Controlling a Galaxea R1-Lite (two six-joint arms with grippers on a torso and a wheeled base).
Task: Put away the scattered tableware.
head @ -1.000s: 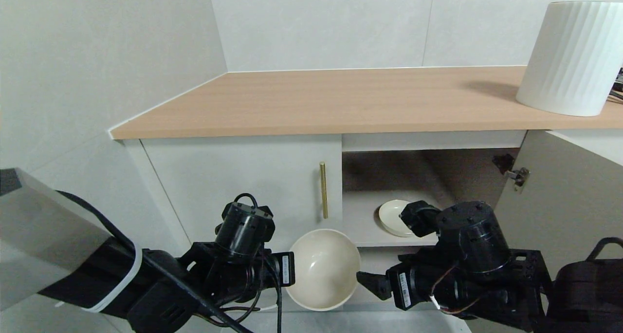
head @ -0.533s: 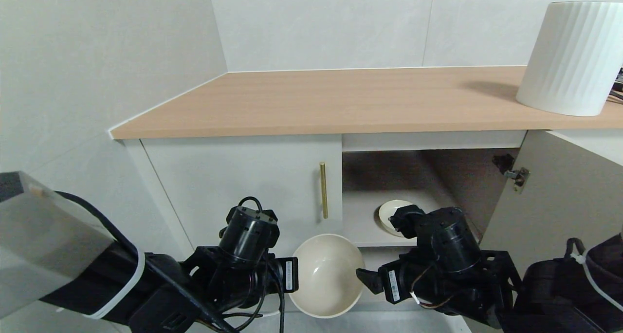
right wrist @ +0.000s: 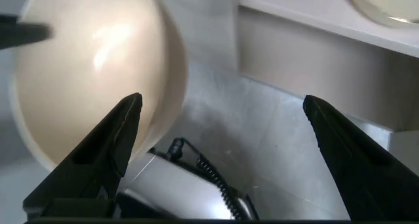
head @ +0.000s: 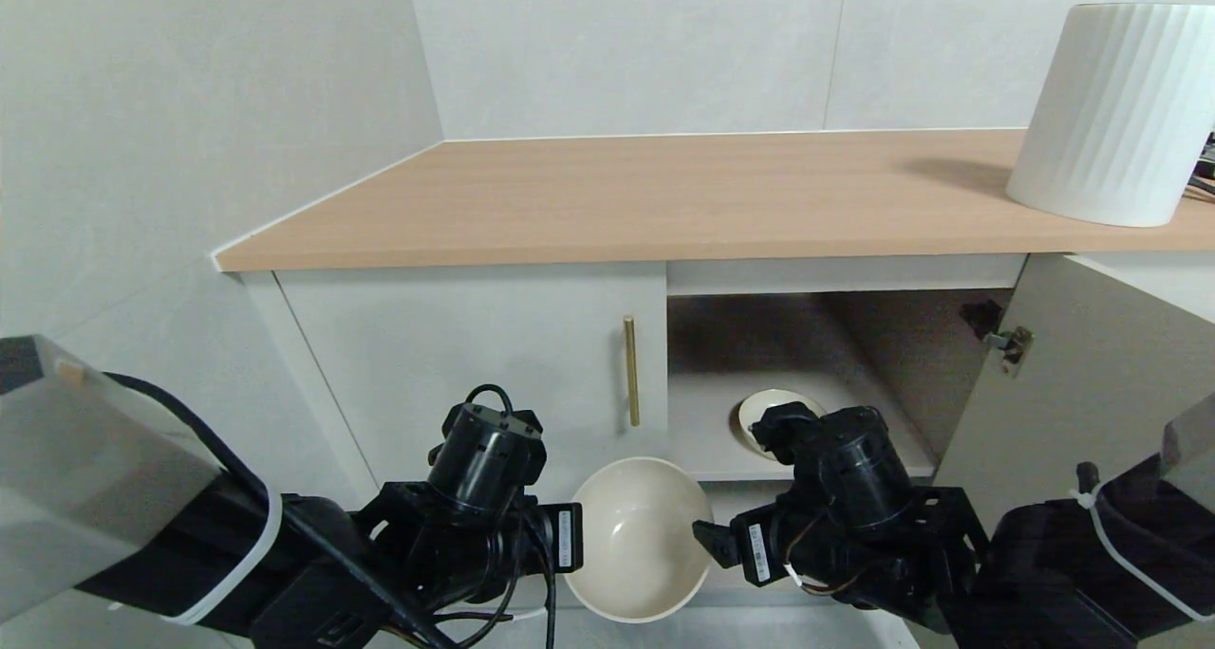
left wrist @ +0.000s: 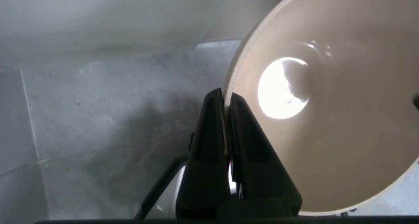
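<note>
Your left hand (left wrist: 227,96) is clamped shut on the rim of a cream bowl (head: 638,538), with one finger inside the wall and one outside. The bowl hangs in the air, tilted so its hollow faces the head camera. It sits low in front of the cabinet, just below and left of the open compartment's shelf (head: 702,426).

Your right hand (right wrist: 219,116) has its fingers spread wide and grips nothing. It waits just beside the bowl's opposite rim, and you cannot tell whether a fingertip touches it. A small plate (head: 764,404) lies on the shelf beyond.

The bowl looks like glazed ceramic, so expect it to be stiff, smooth, probably slippery, fairly weighty and breakable against the shelf edge. A pinch on one side may let it swing. The free rim opposite looks like the best second hold.
</note>
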